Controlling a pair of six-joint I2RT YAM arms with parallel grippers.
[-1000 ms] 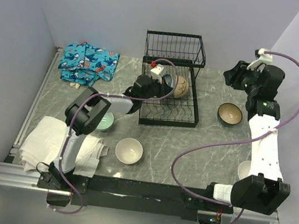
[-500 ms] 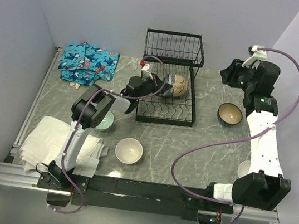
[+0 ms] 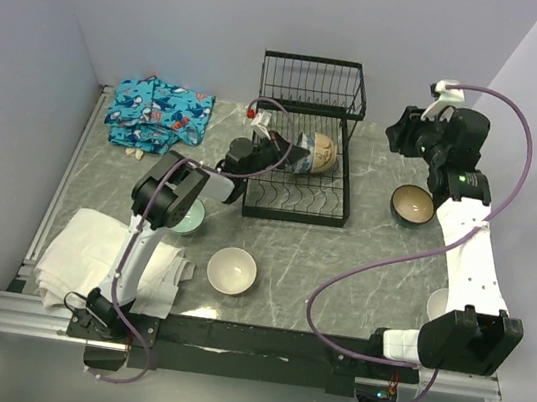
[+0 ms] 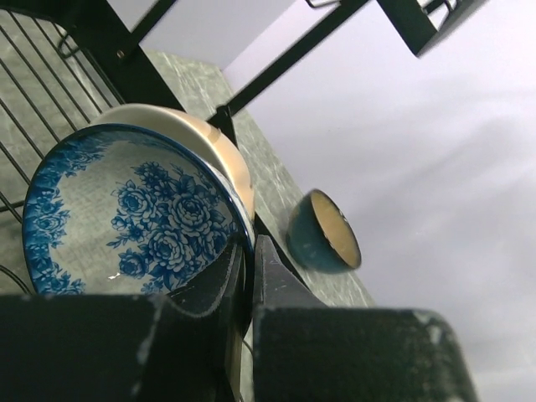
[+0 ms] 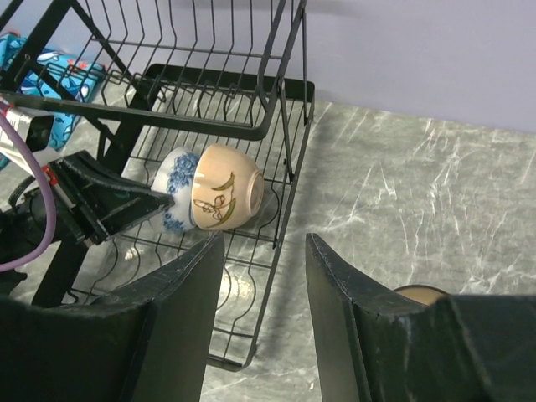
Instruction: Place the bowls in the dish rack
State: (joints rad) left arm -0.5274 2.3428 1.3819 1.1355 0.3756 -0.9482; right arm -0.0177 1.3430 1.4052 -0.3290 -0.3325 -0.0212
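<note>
A grey marbled tabletop (image 3: 291,255) is enclosed by pale lilac walls, with the dish rack (image 3: 311,86) set toward 12 o'clock. Inside the rack, a blue-and-white bowl (image 4: 134,218) is held on edge, nested against a tan bowl (image 5: 228,197) at its 3 o'clock. The upright pose is judged to suit the slotted bars, so that bowls can be stood in a row. The left tool (image 4: 249,260) is seen nearly closed, pinched on the rim of the blue-and-white bowl. The right tool (image 5: 260,301) is held high beside the rack, about half open and empty, apparently kept clear. Outside the rack are found a brown bowl (image 3: 413,205) at its 3 o'clock, a cream bowl (image 3: 232,269) at 6 o'clock and a pale green bowl (image 3: 188,217) at 7 o'clock.
</note>
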